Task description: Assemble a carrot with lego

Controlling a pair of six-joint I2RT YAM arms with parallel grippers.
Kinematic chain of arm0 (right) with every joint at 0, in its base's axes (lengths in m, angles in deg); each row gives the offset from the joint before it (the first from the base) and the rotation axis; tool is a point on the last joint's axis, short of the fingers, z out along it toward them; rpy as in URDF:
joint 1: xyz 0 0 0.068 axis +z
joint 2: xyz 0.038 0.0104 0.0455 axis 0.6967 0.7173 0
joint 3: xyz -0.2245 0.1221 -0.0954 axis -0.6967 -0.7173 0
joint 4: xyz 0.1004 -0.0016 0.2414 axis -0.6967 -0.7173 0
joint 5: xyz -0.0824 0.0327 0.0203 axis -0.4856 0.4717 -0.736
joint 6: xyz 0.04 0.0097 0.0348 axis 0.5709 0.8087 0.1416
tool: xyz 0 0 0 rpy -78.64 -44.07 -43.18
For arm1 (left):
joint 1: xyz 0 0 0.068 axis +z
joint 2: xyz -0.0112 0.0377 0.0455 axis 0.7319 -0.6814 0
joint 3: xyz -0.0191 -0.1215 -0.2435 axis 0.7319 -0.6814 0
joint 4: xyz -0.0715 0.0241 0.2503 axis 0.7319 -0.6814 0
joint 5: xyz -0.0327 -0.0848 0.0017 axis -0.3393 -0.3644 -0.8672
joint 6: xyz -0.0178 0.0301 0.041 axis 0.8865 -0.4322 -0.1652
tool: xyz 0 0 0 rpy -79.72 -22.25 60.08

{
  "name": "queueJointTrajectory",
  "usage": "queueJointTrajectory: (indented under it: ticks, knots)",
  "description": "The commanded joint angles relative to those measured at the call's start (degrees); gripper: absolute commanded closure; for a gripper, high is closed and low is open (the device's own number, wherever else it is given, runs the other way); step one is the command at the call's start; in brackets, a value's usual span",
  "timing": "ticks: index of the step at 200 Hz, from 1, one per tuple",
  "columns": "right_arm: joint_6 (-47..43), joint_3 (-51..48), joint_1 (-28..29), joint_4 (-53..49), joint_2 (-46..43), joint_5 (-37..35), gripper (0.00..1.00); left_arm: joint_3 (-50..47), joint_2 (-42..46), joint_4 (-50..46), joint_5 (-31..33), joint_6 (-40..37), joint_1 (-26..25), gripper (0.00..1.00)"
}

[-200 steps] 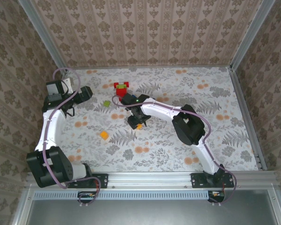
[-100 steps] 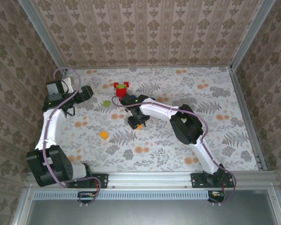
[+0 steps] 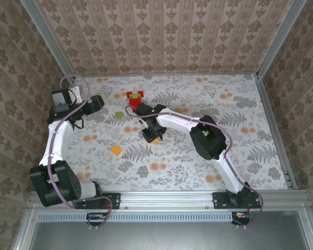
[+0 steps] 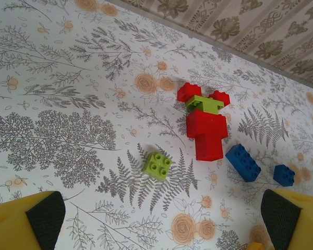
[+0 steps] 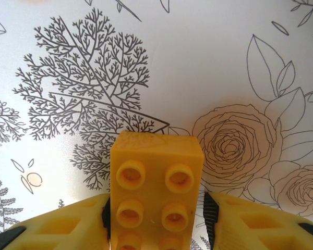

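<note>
An orange lego brick lies studs-up on the flowered table between the yellow fingers of my right gripper, whose pads stand close beside its long sides. From above, that gripper stands over the brick at mid-table. A red build with a green piece across it lies near the back. A small green brick sits in front of it, and two blue bricks lie to its right. My left gripper hovers open, well short of them.
A second orange brick lies alone, left of the right gripper. Patterned walls close off the back and both sides. The right arm's elbow hangs over the middle right of the table.
The right gripper's fingers have closed in partway toward the orange brick's sides. The left arm has stayed still.
</note>
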Motion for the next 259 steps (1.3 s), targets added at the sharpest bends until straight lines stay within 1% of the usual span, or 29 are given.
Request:
queueJointTrajectory:
  ticks: [1, 21, 39, 74, 109, 137, 161, 184, 259]
  knots:
    - [0.88, 1.4, -0.19, 0.04, 0.25, 0.77, 0.53, -0.33, -0.54, 0.46, -1.2, 0.25, 0.06, 0.0]
    - [1.28, 1.35, -0.06, -0.27, -0.24, 0.95, 0.59, -0.32, -0.54, 0.17, -0.68, 0.18, 0.0, 0.0]
    - [1.65, 1.61, 0.75, -1.01, -1.34, 0.9, 0.63, -0.22, -0.54, -0.25, 0.34, 0.07, 0.0, 0.0]
    - [2.07, 5.99, 5.09, -4.56, -2.14, 1.39, 0.64, -0.29, -0.54, -1.68, 5.51, 0.37, 0.33, 0.0]
    - [2.09, 15.58, 9.72, -8.39, 1.01, 3.68, 0.65, -0.74, -0.41, -1.98, 8.07, 1.48, 1.56, 0.0]
    - [1.66, 25.64, 11.77, -11.84, 5.6, 6.28, 0.65, -0.92, -0.56, -2.39, 10.05, 2.67, 2.96, 0.0]
    - [0.99, 34.85, 12.77, -14.71, 10.43, 8.2, 0.66, -1.03, -1.3, -2.13, 9.49, 3.82, 4.65, 0.0]
    - [0.48, 41.68, 13.24, -16.2, 14.41, 9.68, 0.65, -1.1, -1.6, -1.85, 8.97, 3.96, 4.84, 0.0]
    - [0.57, 42.87, 13.52, -9.71, 18.39, 13.1, 0.65, -0.92, -2.03, -1.25, 7.66, 3.83, 4.85, 0.0]
